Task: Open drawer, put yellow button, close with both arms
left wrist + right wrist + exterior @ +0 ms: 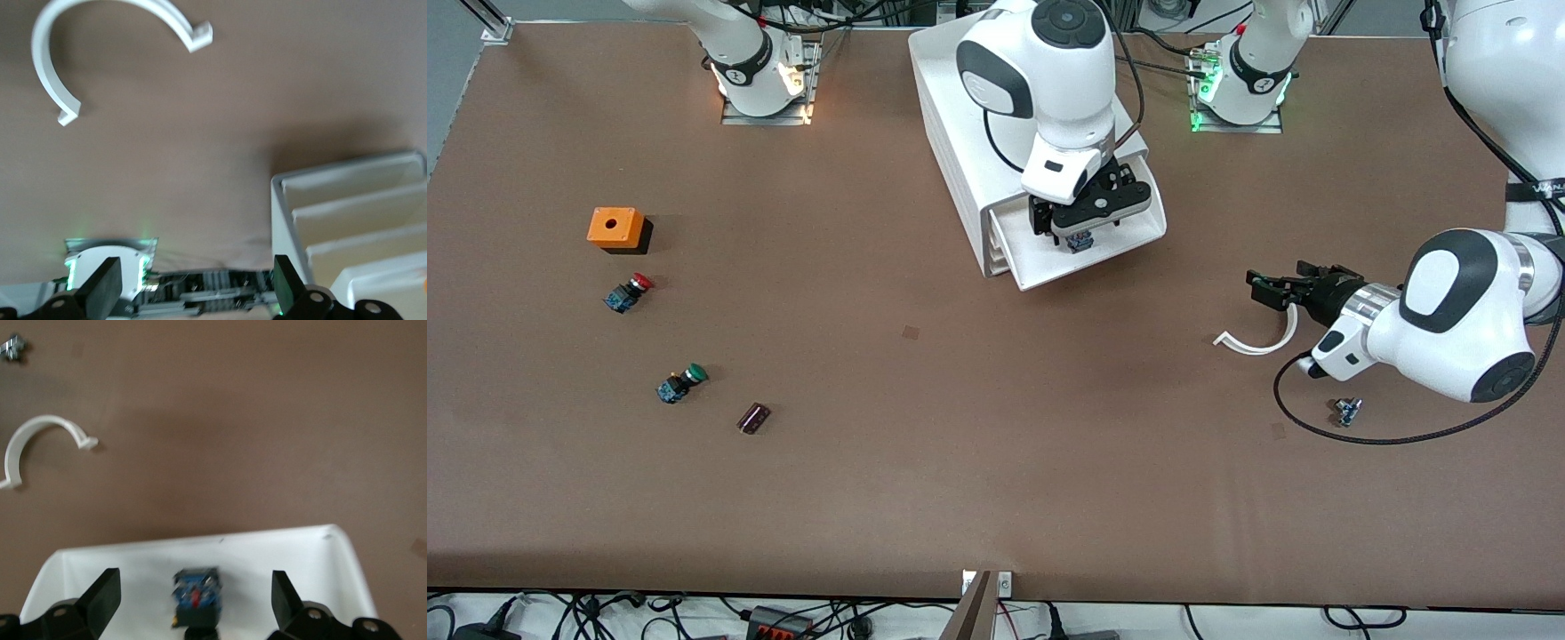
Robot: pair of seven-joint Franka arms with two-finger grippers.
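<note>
Drawer (1089, 258) of the white cabinet (969, 133) stands pulled out, and the yellow button (1080, 240) lies inside it — its blue-and-black body shows in the right wrist view, on the drawer floor between the fingers and touching neither. By that showing, opening and placing look done; what remains is shutting the drawer with both arms.

The right gripper (1083, 224) hangs just over the drawer, directly above the button, jaws spread wide and holding nothing. The left gripper (1272, 289) is well up over the table, well apart from the drawer toward the left arm's end, jaws also wide and empty, pointed toward the cabinet with a white curved clip (1258, 342) lying just beside it.

Well apart from the drawer toward the right arm's end lie the red-capped button (629, 292), the green-capped button (682, 383) and an orange box (615, 228) — none of them touched.
</note>
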